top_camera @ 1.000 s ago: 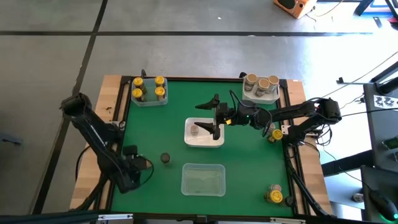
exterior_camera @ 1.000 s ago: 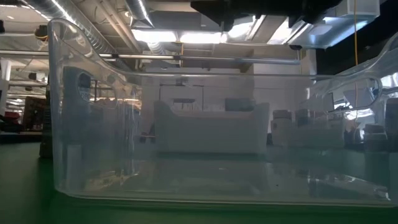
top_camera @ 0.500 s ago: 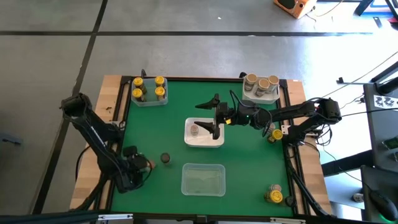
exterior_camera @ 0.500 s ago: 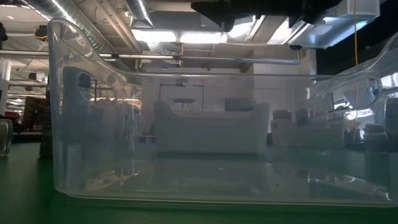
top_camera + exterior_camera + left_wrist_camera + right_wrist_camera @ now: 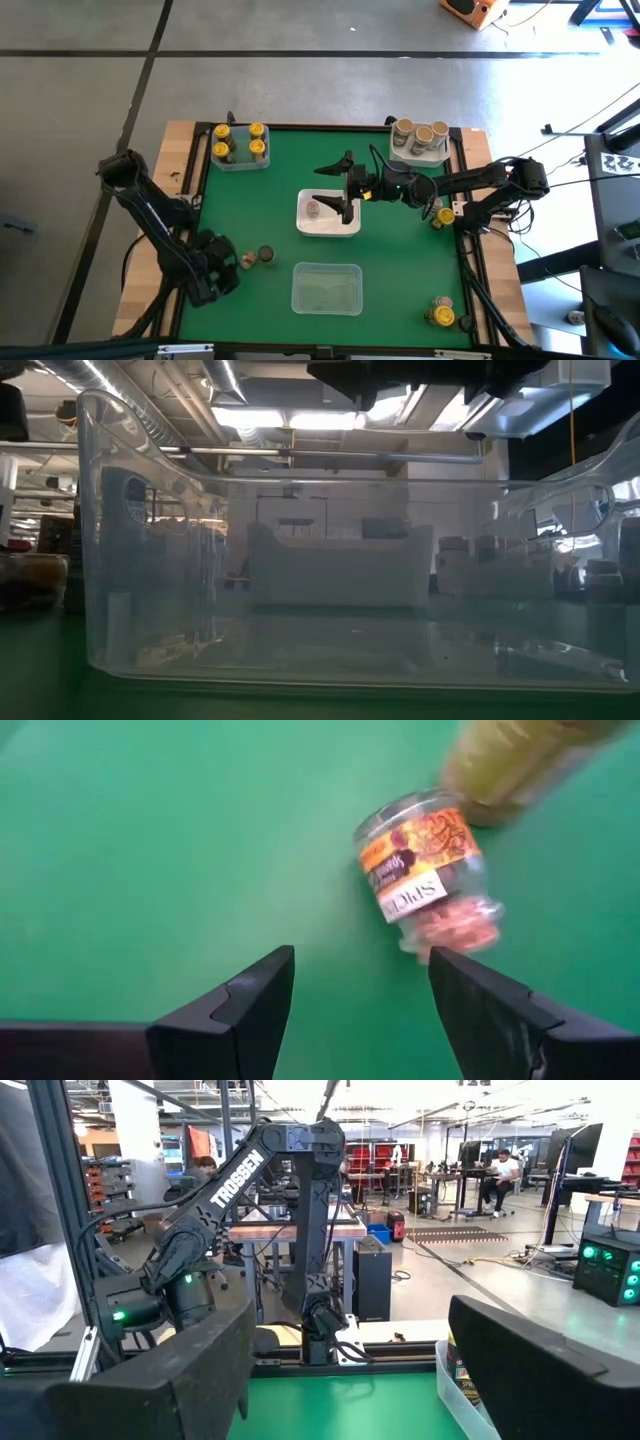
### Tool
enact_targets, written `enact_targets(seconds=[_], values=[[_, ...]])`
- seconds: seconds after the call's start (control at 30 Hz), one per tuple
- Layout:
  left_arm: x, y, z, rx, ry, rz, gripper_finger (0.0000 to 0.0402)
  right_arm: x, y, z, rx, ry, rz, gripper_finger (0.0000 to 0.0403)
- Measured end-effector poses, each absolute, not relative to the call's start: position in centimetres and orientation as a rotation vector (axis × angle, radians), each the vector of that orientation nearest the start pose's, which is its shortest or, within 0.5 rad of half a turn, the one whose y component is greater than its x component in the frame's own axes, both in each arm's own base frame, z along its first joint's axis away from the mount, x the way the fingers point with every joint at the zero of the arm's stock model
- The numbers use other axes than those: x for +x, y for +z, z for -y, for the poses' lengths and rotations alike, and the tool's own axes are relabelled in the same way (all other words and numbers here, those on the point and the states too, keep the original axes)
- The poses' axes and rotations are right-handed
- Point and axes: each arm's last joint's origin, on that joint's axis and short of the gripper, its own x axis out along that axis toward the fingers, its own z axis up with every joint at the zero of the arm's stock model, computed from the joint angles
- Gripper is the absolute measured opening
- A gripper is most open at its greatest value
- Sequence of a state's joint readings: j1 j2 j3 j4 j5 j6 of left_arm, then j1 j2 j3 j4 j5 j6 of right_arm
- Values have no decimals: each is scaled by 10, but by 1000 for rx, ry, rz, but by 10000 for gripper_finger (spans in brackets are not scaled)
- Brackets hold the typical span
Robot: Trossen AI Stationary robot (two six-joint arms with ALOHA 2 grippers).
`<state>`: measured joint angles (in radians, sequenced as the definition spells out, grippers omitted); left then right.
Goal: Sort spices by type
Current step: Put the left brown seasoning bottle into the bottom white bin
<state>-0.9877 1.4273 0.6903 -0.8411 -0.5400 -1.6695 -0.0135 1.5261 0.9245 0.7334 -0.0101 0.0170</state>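
Note:
My left gripper (image 5: 228, 262) (image 5: 362, 958) is open, low over the green mat near the table's near-left part. A small spice jar (image 5: 425, 870) with an orange label and reddish contents lies tilted on the mat just past its fingertips, close to one finger. In the high view this jar (image 5: 247, 260) lies beside an upright dark-lidded jar (image 5: 266, 256). It also shows at the left of the low view (image 5: 32, 580). My right gripper (image 5: 346, 186) (image 5: 345, 1370) waits open above the white bin (image 5: 340, 228), which holds one jar (image 5: 313, 208). My left gripper has one fingertip (image 5: 455, 970) right beside the jar's reddish end (image 5: 455, 920). I cannot tell whether it touches the jar. The jar lies on the mat, outside the gap between the fingers.
A clear bin with yellow-lidded jars (image 5: 240, 146) stands at the far left. A bin with tan-lidded jars (image 5: 418, 140) stands at the far right. A clear bin (image 5: 326, 288) sits near the near edge. Yellow-lidded jars (image 5: 443, 215) (image 5: 440, 315) stand along the right edge.
My left gripper has moved slightly away from the near edge and to the right, toward the dark-lidded jar. The orange-labelled jar has come along with it. The jar now lies next to the dark-lidded jar and has entered the low view from the left.

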Motion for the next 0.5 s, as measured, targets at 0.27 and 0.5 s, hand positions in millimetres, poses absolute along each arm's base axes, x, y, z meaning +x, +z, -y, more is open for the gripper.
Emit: enact_targets(seconds=[0.27, 0.5], values=[[127, 153, 169, -417, 511, -998, 228, 340, 291, 4, 15, -2, 131, 333], [132, 159, 174, -499, 520, -969, 228, 340, 291, 4, 15, -3, 132, 333]])
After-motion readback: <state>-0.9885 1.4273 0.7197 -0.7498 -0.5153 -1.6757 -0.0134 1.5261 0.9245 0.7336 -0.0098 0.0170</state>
